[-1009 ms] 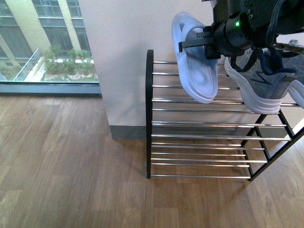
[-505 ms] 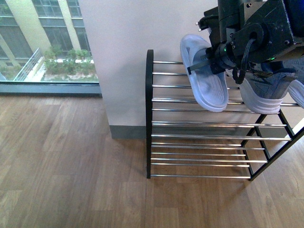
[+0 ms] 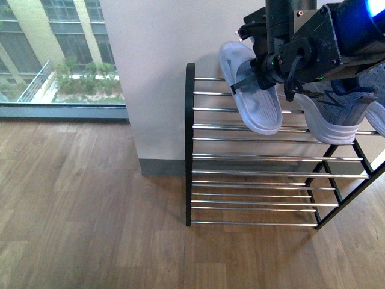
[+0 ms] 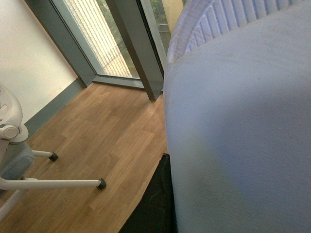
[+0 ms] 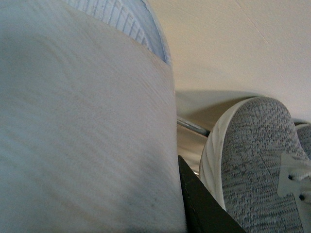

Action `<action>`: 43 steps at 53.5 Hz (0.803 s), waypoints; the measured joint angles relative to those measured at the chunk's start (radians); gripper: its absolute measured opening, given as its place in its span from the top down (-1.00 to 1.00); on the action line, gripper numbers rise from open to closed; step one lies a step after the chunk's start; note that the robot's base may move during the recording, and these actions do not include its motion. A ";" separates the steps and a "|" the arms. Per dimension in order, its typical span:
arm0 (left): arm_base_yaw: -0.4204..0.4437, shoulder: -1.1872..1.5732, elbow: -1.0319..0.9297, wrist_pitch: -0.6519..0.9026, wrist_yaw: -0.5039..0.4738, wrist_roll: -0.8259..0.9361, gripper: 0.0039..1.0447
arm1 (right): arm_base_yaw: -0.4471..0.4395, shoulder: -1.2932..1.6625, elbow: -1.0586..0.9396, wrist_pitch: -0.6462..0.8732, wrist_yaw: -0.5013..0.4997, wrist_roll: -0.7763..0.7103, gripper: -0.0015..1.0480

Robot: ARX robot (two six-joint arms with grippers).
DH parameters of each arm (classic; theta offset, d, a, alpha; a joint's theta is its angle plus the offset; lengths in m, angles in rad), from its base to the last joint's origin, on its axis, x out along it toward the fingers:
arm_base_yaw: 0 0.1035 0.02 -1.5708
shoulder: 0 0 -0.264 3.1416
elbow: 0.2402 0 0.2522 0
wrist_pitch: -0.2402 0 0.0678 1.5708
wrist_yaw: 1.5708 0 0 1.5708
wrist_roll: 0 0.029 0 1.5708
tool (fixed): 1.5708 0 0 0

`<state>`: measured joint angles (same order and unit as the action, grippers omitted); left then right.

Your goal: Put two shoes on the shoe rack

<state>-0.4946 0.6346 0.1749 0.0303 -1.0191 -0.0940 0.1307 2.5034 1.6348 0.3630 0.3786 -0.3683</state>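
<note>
A light blue-white slide slipper (image 3: 251,90) hangs toe-down over the left part of the top tier of the black shoe rack (image 3: 252,156). A black gripper (image 3: 248,77) is shut on its strap; I cannot tell which arm it belongs to. One grey knit sneaker (image 3: 343,111) sits on the top tier just right of it. In the left wrist view a slipper (image 4: 238,126) fills the picture beside one dark finger (image 4: 155,208). In the right wrist view a slipper (image 5: 82,131) is pressed against a dark finger (image 5: 204,208), close beside the grey sneaker (image 5: 257,160).
A white wall (image 3: 162,72) stands behind the rack, with a window (image 3: 54,54) to its left. Wood floor (image 3: 90,211) lies in front. A pale shoe edge (image 3: 378,117) shows at the far right. A white chair base (image 4: 29,179) stands on the floor.
The slipper swung right and down over the rack half a second ago, and has now moved back left and slightly up. The grey sneaker has not moved.
</note>
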 joint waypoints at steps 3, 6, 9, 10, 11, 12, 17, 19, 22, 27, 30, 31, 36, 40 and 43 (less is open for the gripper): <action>0.000 0.000 0.000 0.000 0.000 0.000 0.97 | -0.006 0.022 0.016 0.018 0.014 -0.047 0.97; 0.000 0.000 0.000 0.000 0.000 0.000 0.97 | -0.018 0.040 0.033 0.023 0.024 -0.084 0.97; 0.000 0.000 0.000 0.000 0.000 0.000 0.97 | -0.031 0.054 0.049 0.023 0.030 -0.108 0.97; 0.000 0.000 0.000 0.000 0.000 0.000 0.97 | -0.034 0.057 0.052 0.023 0.031 -0.112 0.97; 0.000 0.000 0.000 0.000 0.000 0.000 0.97 | -0.041 0.064 0.060 0.029 0.035 -0.132 0.97; 0.000 0.000 0.000 0.000 0.000 0.000 0.97 | -0.044 0.068 0.063 0.033 0.037 -0.138 0.97; 0.000 0.000 0.000 0.000 0.000 0.000 0.97 | -0.071 0.089 0.092 0.047 0.043 -0.188 0.97; 0.000 0.000 0.000 0.000 0.000 0.000 0.97 | -0.083 0.099 0.108 0.047 0.047 -0.204 0.97; 0.000 0.000 0.000 0.000 0.000 0.000 0.97 | -0.090 0.105 0.122 0.047 0.043 -0.215 0.97; 0.000 0.000 0.000 0.000 0.000 0.000 0.97 | -0.093 0.115 0.139 0.034 0.056 -0.235 0.97; 0.000 0.000 0.000 0.000 0.000 0.000 0.97 | -0.093 0.116 0.146 0.024 0.065 -0.240 0.97; 0.000 0.000 0.000 0.000 0.000 0.000 0.97 | -0.093 0.117 0.147 0.021 0.066 -0.242 0.97; 0.000 0.000 0.000 0.000 0.000 0.000 0.97 | -0.094 0.117 0.156 -0.013 0.068 -0.239 0.97; 0.000 0.000 0.000 0.000 0.000 0.000 0.97 | -0.094 0.115 0.162 -0.050 0.071 -0.233 0.97; 0.000 0.000 0.000 0.000 0.000 0.000 0.97 | -0.094 0.110 0.167 -0.086 0.074 -0.221 0.97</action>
<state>-0.4946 0.6346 0.1749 0.0303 -1.0187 -0.0940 0.0368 2.6137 1.8015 0.2771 0.4526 -0.5896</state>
